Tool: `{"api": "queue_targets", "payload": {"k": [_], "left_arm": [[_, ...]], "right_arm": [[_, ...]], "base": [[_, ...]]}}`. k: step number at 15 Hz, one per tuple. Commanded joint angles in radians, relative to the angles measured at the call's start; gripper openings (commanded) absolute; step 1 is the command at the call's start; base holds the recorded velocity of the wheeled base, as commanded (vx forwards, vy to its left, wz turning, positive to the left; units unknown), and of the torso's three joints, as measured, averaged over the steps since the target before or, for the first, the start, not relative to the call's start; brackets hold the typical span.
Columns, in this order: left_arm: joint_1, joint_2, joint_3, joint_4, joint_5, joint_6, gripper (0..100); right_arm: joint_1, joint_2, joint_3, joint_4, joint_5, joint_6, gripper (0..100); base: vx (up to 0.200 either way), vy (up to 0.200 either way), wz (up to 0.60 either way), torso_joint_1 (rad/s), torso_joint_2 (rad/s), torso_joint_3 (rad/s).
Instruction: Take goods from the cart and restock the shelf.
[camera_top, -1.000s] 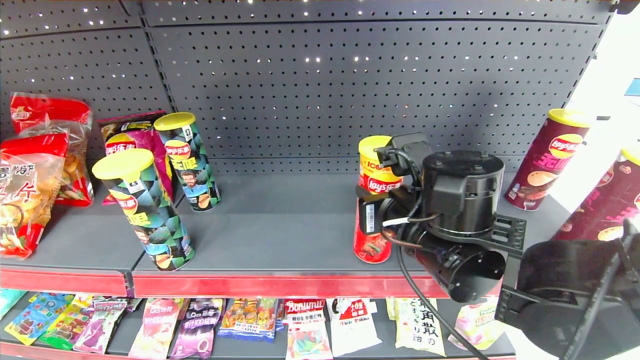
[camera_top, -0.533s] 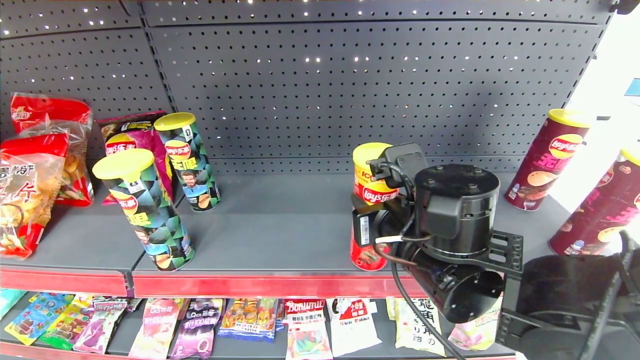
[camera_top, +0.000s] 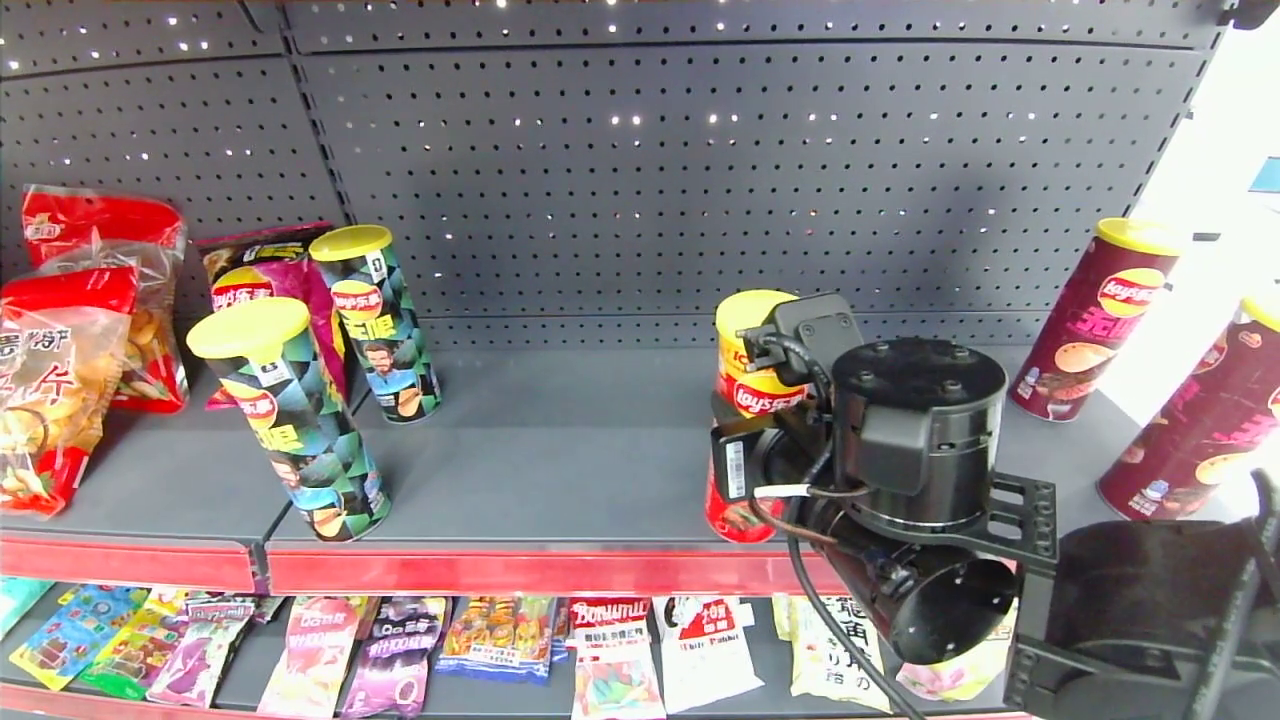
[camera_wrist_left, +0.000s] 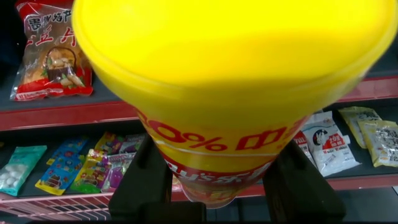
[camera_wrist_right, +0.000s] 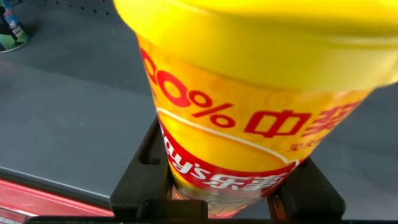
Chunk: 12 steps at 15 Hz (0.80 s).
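Two tubes not yet shelved. At the grey metal shelf (camera_top: 560, 460) front, holds a yellow-lidded red cardboard chip tube (camera_top: 750, 370) upright, pinched in the right gripper (camera_wrist_right: 230, 186). Clamps a matching spare tube (camera_wrist_left: 230, 81) in the left gripper (camera_wrist_left: 217, 186), facing the lower racks.

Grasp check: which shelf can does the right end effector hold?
The yellow-and-red can, clamped by the right end effector; the green-patterned cans and maroon cans stand free.
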<state>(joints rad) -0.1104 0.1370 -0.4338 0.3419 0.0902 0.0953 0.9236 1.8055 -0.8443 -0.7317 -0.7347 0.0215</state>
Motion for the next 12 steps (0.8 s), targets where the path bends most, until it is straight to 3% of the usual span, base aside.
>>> {"api": "queue_targets", "payload": {"k": [1,12], "left_arm": [[0.0,0.0,0.001,0.0,0.0,0.0,0],[0.0,0.0,0.001,0.0,0.0,0.0,0]], "right_arm": [[0.006,-0.002,0.001,0.0,0.0,0.0,0],[0.032,-0.026,0.048,-0.002,0.008,0.008,0]], "base": [[0.0,0.0,0.0,0.0,0.0,0.0],[0.0,0.0,0.0,0.0,0.0,0.0]]}}
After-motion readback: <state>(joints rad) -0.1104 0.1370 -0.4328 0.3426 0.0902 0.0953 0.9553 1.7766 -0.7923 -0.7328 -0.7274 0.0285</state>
